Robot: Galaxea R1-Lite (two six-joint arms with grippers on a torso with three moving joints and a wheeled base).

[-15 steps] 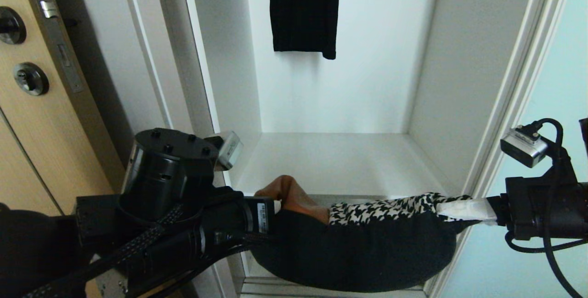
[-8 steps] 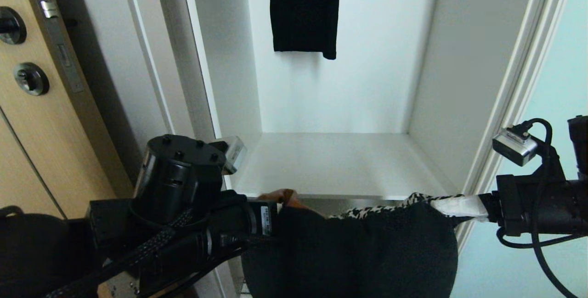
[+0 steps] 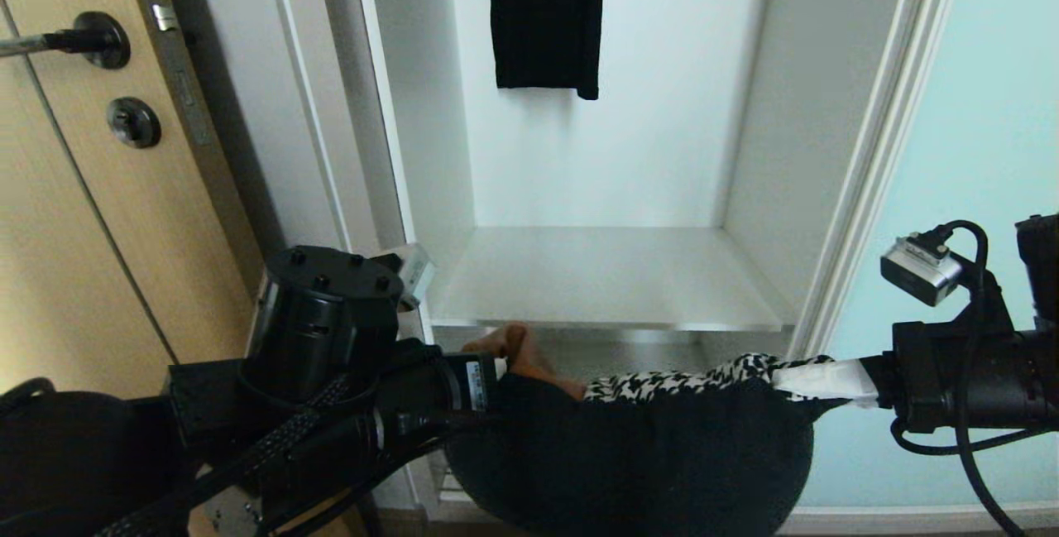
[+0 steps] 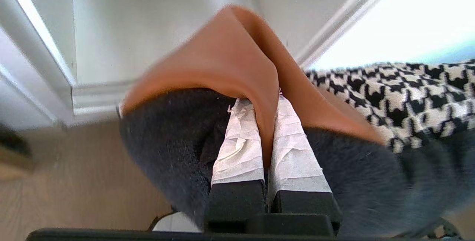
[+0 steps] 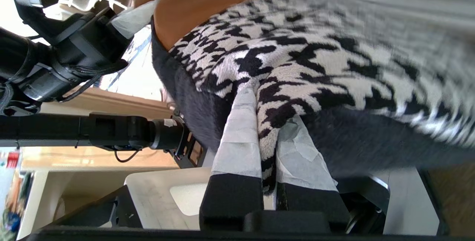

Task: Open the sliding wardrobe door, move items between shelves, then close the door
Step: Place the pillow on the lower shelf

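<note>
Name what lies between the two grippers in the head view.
The cushion spans the stretch, hanging from both: the left gripper pinches its tan end, the right gripper its houndstooth end.

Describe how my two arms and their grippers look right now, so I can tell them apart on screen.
Both arms are matte black. The left arm has a round bolted cap, braided cable sleeving and a small white label. The right arm is boxy, with looping black cables and a silver wrist camera. The left gripper and right gripper each have black fingers wrapped in wrinkled white tape.
</note>
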